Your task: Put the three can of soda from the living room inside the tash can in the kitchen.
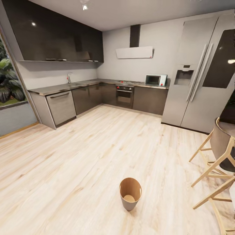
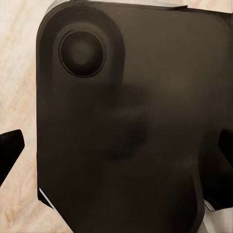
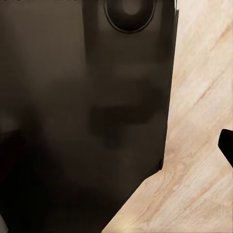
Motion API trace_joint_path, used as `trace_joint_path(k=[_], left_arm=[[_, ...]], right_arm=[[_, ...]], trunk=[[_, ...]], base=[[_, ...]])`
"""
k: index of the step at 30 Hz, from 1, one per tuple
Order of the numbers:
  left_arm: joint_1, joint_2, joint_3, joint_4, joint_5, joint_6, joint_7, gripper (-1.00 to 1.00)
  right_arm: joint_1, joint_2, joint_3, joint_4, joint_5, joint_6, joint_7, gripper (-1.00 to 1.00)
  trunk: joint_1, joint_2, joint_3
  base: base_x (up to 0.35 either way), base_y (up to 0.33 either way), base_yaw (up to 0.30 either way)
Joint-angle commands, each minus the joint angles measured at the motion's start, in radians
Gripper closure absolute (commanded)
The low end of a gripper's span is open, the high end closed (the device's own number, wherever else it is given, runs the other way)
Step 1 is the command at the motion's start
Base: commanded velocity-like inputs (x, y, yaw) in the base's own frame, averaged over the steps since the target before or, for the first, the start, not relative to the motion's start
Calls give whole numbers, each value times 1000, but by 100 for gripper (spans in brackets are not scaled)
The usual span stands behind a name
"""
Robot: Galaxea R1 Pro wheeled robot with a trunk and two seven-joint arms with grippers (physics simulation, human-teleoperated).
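Note:
The trash can (image 1: 130, 193), a small round light-brown wooden bin with no lid, stands upright on the pale wood floor of the kitchen, near the front and a little right of centre. What shows of its inside is smooth bare brown. The soda cans are out of view. In the left wrist view, my left gripper (image 2: 116, 148) is open, its dark fingertips (image 2: 9, 151) far apart at the frame's edges, with a dark part of my body close behind. In the right wrist view, one dark fingertip (image 3: 227, 151) stands wide at the edge, with nothing held.
Dark grey cabinets (image 1: 88, 98) and a built-in oven (image 1: 124, 96) line the back wall, with a microwave (image 1: 154, 79) on the counter. A steel fridge (image 1: 195, 75) stands at the back right. Wooden stools (image 1: 217, 163) crowd the right side. Open floor lies around the bin.

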Motion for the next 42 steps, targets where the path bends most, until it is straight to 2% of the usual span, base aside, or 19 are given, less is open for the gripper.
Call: trace_joint_path(k=[1,9,38,42], left_arm=[[0,0,0,0,0,0,0,-100],[0,0,0,0,0,0,0,-100],[0,0,0,0,2,1,0,-100],[0,0,4,0,4,3,1,-100]], right_arm=[[0,0,1,0,0,0,0,-100],[0,0,0,0,1,0,0,-100],[0,0,-4,0,-4,0,0,-100],[0,-1,-5,0,-6,-1,-1,-100]], trunk=[[0,0,1],[0,0,4],[0,0,37],[0,0,42]], base=[[0,0,-72],[0,0,-95],[1,0,-216],[230,0,-218]])
